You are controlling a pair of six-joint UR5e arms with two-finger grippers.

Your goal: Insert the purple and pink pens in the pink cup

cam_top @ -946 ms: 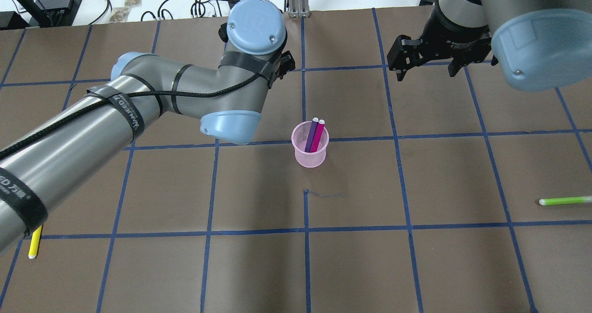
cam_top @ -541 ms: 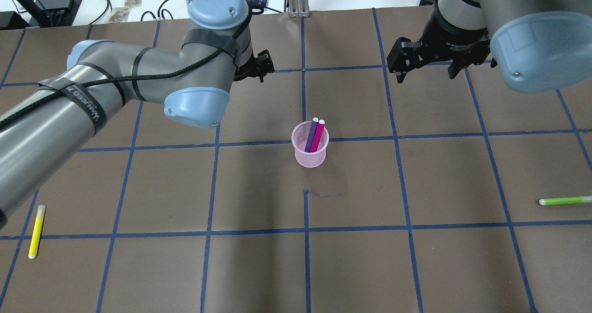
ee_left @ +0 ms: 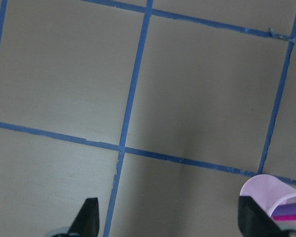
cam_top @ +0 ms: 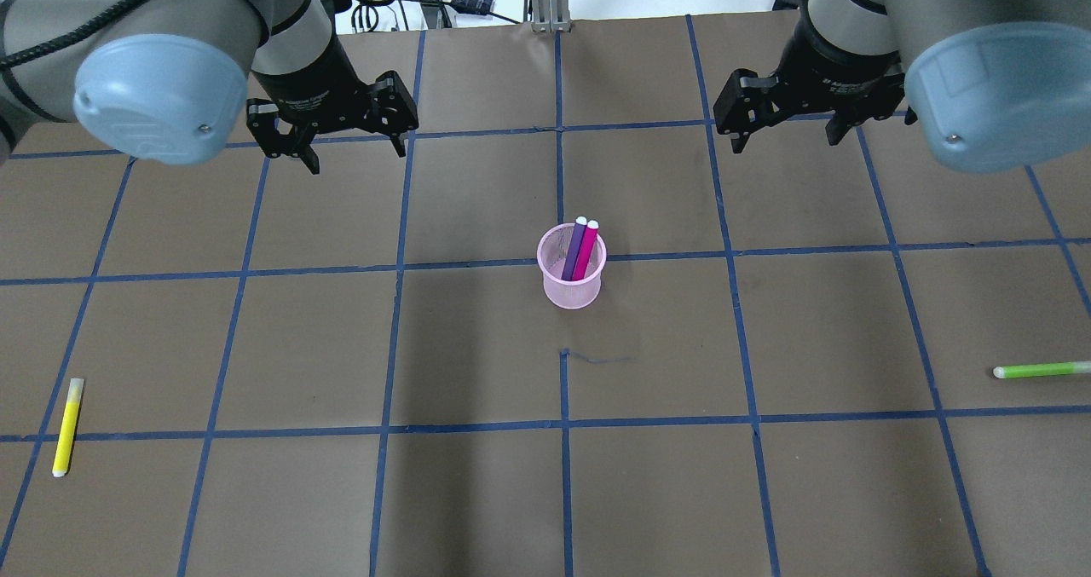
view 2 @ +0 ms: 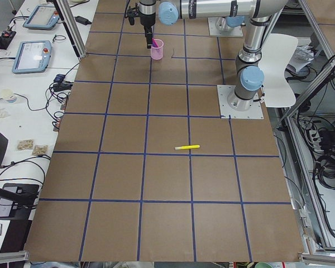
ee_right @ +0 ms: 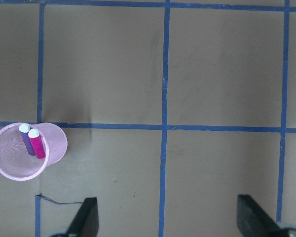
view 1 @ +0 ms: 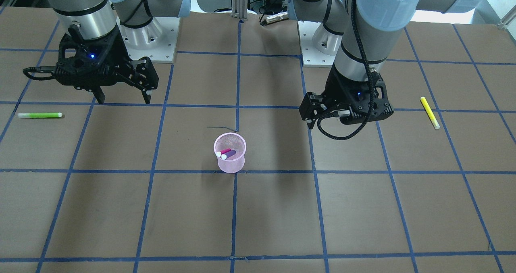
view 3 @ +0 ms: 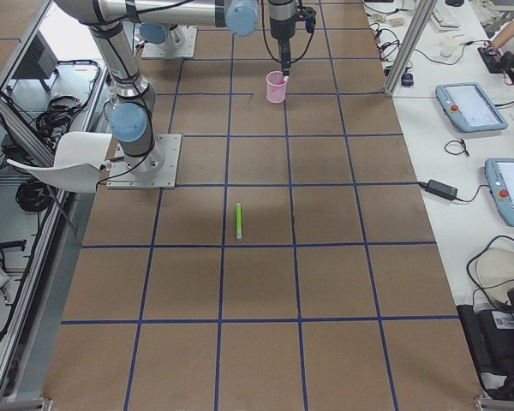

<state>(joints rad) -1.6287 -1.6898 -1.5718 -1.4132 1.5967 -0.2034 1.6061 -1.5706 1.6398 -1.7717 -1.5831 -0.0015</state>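
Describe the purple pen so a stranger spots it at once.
Find the pink cup near the middle of the brown gridded table. Two white-tipped pens lean in it; the purple pen is the darker one, beside the pink pen.

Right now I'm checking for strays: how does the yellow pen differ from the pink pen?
The pink pen stands leaning inside the pink cup; the yellow pen lies flat on the table. The pink pen is mid-table; the yellow pen lies far out on the robot's left side. Both show a white end.
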